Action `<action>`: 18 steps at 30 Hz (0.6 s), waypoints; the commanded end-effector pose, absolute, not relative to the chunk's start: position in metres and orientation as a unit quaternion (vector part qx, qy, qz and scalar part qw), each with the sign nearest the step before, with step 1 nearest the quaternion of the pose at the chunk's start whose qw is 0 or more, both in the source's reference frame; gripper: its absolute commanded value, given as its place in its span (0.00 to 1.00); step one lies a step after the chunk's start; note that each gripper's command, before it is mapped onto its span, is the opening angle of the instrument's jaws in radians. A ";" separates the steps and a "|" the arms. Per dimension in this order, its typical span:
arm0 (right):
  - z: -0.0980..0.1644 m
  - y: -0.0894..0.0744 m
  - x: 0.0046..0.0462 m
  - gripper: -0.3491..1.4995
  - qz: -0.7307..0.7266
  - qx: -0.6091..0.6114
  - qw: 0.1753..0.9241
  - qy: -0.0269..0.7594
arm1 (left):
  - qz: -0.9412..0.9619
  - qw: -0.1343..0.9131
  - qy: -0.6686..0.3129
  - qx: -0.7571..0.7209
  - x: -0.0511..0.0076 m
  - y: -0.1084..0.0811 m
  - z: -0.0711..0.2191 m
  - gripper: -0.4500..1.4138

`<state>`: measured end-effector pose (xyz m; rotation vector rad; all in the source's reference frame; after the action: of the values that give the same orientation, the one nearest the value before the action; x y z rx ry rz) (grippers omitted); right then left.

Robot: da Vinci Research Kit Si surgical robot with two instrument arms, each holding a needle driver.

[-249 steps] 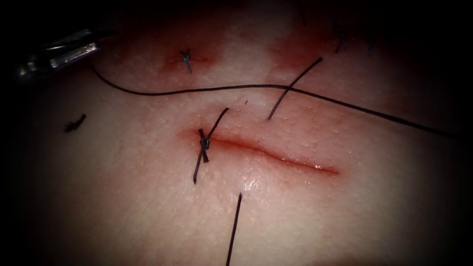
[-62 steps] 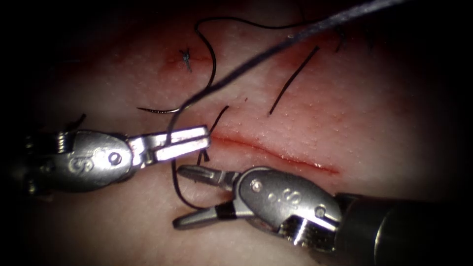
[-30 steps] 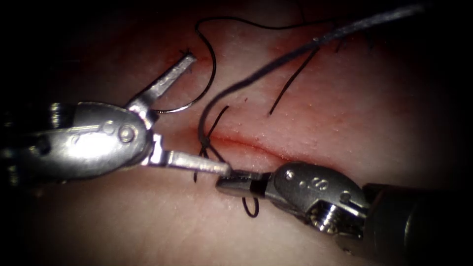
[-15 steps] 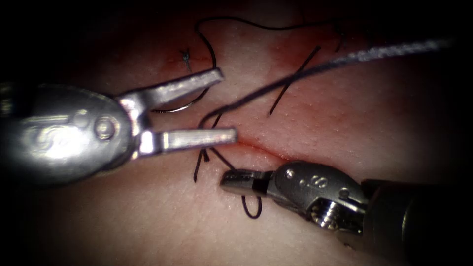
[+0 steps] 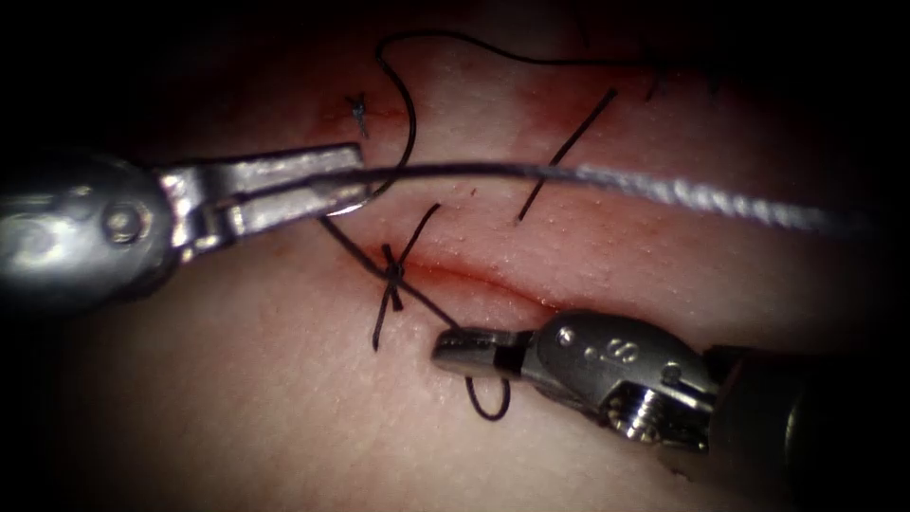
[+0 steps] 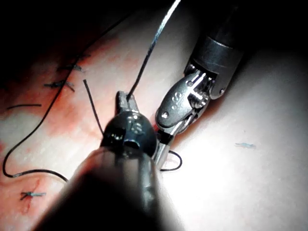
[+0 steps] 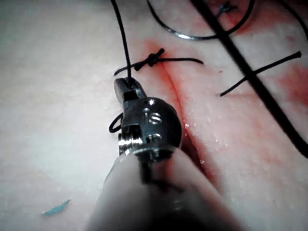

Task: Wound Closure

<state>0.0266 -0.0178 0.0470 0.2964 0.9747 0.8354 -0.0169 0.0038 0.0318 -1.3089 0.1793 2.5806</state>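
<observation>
Clearly my left tool point(image 5: 322, 185) had its jaws closed on the thread point(image 5: 664, 190), holding it just above the left end of the cut point(image 5: 531, 299), where half a second before those jaws stood wide apart with nothing in them. From that grip one run of thread stretched off to the right, over the tissue point(image 5: 284, 417), and another dropped down across the knot point(image 5: 391, 275) sitting at the cut's left end. My right tool point(image 5: 464, 353) lay below the cut with its jaws shut on the short end of the same thread, a small loop point(image 5: 488, 403) hanging beneath them; it had barely shifted over the last second. The needle point(image 5: 403, 114) lay loose on the tissue above the cut, near an older stitch point(image 5: 358, 112), held by neither tool and not in the tissue. A cut end of thread point(image 5: 564, 156) lay farther right. To do this well, I judged the two grips should stay level with the tissue and opposite each other across the knot, tension even on both sides, so the throw would seat flat without lifting the wound edges or sawing the thread.
</observation>
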 end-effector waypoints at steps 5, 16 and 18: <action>0.046 -0.017 0.0258 0.00 0.390 0.146 0.784 0.460 | 0.881 0.116 0.077 -0.452 -0.0145 0.003 0.036 0.00; 0.043 -0.015 0.0221 0.00 0.403 0.159 0.757 0.490 | 0.845 0.089 0.111 -0.515 -0.0132 0.001 0.044 0.00; 0.043 -0.015 0.0223 0.00 0.391 0.175 0.752 0.501 | 0.832 0.089 0.122 -0.533 -0.0132 0.000 0.045 0.00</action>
<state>0.0214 -0.0141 0.0427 0.3993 1.1076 0.8415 -0.0126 0.0002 0.0446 -1.6021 0.3737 2.4666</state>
